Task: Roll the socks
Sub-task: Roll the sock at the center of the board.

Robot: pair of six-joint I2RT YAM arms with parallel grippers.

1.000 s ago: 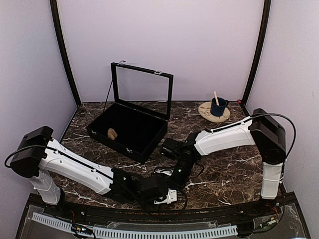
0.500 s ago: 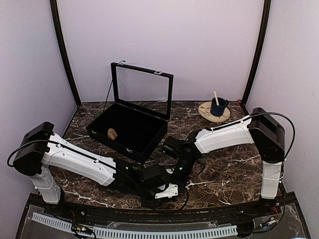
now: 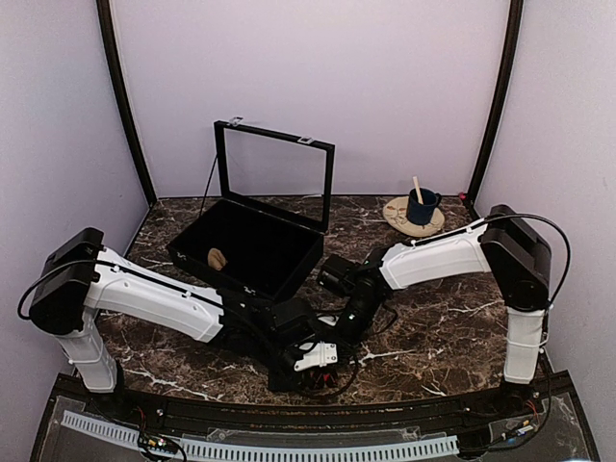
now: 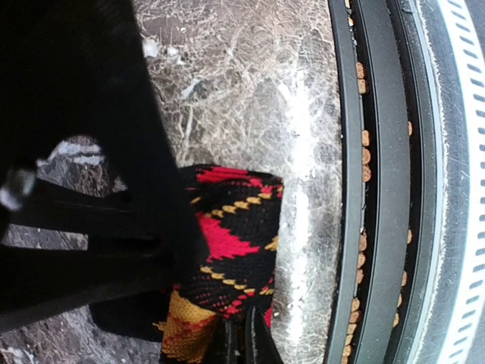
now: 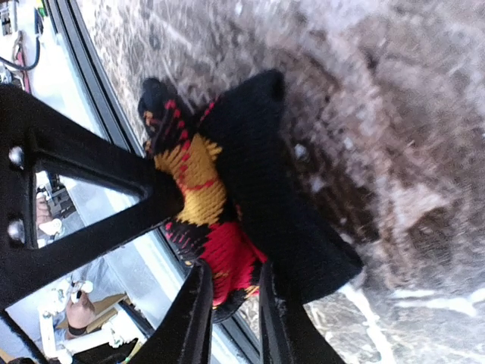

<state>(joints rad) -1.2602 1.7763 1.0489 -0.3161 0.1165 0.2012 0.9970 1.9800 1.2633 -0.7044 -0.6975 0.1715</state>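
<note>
Rolling target: the socks (image 4: 235, 235), a bunched argyle wad at the table's (image 3: 433, 327) near edge, midway along.
Left gripper (image 4: 244, 345): closed, pinching the fabric.
Right gripper (image 5: 235, 318): slightly parted, sock edge between; grip unclear.
Progress: seemingly partly rolled; tucking and release left.
Beyond: black box (image 3: 241, 284) stands open, well apart.
Writing: none legible.
</note>
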